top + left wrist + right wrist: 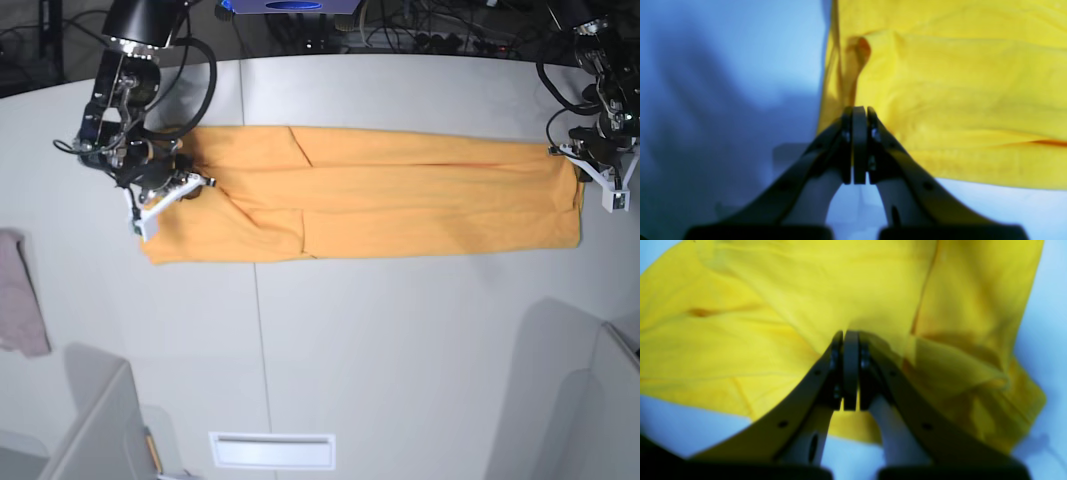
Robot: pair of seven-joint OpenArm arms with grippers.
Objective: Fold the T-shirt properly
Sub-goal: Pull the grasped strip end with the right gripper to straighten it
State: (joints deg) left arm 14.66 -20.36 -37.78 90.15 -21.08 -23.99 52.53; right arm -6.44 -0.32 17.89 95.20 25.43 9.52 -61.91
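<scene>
The T-shirt (400, 190) is orange-yellow and lies folded into a long strip across the white table (400, 330). At the strip's right end, my left gripper (598, 172) is shut. In the left wrist view its tips (859, 110) hover over the T-shirt (957, 83) at its edge, where a crease runs under them. My right gripper (180, 187) sits over the strip's left end. In the right wrist view it (850, 335) is shut, with the T-shirt (756, 306) puckered around its tips.
A small pinkish-grey cloth (20, 290) lies at the table's left edge. Grey dividers stand at the front left (100, 430) and front right (570, 400). A white slot (272, 450) sits at the front. Cables (400, 30) crowd the space behind the table.
</scene>
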